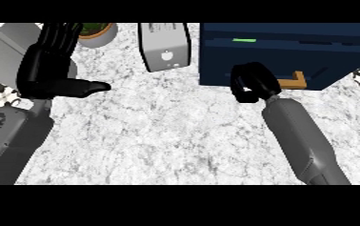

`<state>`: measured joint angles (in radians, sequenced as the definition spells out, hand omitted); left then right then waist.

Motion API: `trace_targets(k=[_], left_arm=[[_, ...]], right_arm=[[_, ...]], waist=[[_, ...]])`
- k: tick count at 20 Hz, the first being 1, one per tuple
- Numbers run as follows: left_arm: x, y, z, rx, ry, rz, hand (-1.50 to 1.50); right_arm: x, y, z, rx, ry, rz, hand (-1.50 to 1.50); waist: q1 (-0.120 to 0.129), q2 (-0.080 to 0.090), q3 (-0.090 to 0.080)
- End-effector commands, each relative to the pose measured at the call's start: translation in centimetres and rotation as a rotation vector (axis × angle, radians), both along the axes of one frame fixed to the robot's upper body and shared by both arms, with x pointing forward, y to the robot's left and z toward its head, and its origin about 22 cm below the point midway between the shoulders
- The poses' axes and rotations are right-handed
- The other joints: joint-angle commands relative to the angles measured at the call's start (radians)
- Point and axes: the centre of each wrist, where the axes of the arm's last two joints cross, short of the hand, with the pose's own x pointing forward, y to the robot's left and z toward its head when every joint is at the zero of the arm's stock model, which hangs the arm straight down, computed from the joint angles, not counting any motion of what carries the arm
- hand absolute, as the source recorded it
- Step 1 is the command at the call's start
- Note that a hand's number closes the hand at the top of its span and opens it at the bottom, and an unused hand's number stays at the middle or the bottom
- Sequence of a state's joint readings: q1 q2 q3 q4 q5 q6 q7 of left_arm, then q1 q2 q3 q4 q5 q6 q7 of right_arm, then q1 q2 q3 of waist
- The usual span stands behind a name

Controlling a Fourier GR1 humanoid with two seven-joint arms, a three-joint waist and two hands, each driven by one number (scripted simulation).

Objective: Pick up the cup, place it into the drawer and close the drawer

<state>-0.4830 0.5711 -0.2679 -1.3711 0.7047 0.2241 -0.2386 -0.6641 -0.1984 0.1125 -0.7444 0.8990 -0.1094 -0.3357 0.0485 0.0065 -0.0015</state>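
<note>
Head view, left to right: one left hand near the left edge, fingers straight and released, thumb out. One potted plant, one grey box, one navy drawer with one tan handle. One green sliver inside the drawer's dark slot, perhaps the cup; cannot tell. One right hand against the drawer front, fingers clenched, nothing seen inside. White marbled desk.

Bright, even light floods the pale marble counter; the navy drawer unit and black left hand read dark and flat against it.
</note>
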Motion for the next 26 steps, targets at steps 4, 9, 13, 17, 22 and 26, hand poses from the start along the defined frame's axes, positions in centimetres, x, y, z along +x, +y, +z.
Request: trace_targets(k=[4,9,13,17,22,26], left_arm=[[-0.1,1.8,-0.6,-0.004,-0.013,-0.021,-1.50],[-1.6,0.5,-2.0,-0.017,-0.013,-0.049,-1.50],[-0.7,0.2,-1.7,-0.028,-0.019,-0.081,-1.50],[-0.9,1.8,-1.2,-0.007,0.003,-0.083,-1.50],[-0.8,0.4,-1.9,-0.042,0.010,-0.104,-1.50],[-1.0,0.9,-2.9,-0.031,0.017,-0.108,-1.50]], right_arm=[[2.9,-1.1,0.0,0.007,0.088,-0.029,1.50],[4.7,-4.0,3.2,0.021,0.106,-0.091,1.50],[5.0,-5.0,4.0,0.077,0.102,-0.096,1.50],[5.1,-7.0,5.1,0.099,0.105,-0.115,1.50],[5.3,-5.8,4.9,0.173,0.074,-0.118,1.50],[5.5,-7.1,5.9,0.174,0.067,-0.102,1.50]], waist=[[0.011,0.020,0.004],[0.041,0.024,0.004],[0.046,0.041,0.005],[0.067,0.043,0.005],[0.069,0.045,0.006],[0.068,0.046,0.005]])
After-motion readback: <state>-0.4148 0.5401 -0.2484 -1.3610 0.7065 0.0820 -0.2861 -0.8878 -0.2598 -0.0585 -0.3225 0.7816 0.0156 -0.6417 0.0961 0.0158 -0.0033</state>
